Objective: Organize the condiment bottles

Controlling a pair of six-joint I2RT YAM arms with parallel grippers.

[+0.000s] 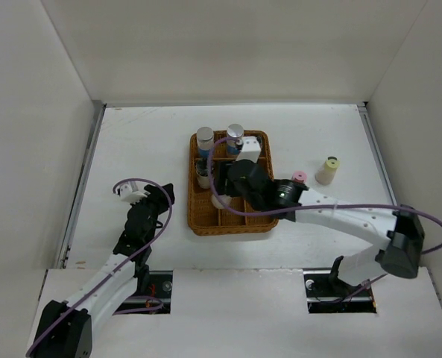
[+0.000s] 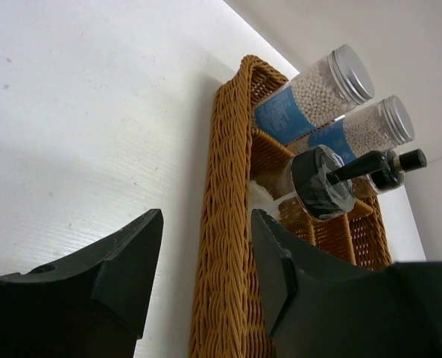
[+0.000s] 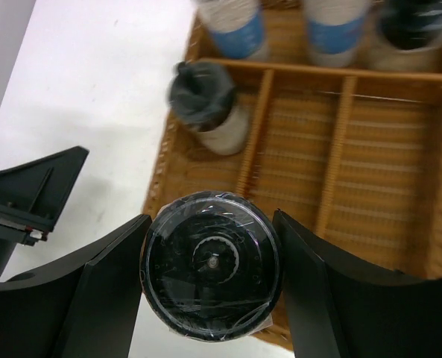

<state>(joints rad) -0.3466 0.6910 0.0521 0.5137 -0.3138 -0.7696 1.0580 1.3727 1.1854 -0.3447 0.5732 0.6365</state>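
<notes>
White bench point(image 1: 146, 142), white walls. R jaws clamp black-capped bottle point(image 3: 212, 265) over near-left compartment of wicker tray point(image 1: 235, 228). Lower straight, keep upright, clear of divider + grey-top bottle point(image 3: 204, 104); release only once base rests. L jaws part-open, empty, left of tray.

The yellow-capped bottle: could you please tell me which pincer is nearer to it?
Right: the right pincer is over the tray, left of the yellow-capped bottle; the left pincer lies beyond the tray.
</notes>
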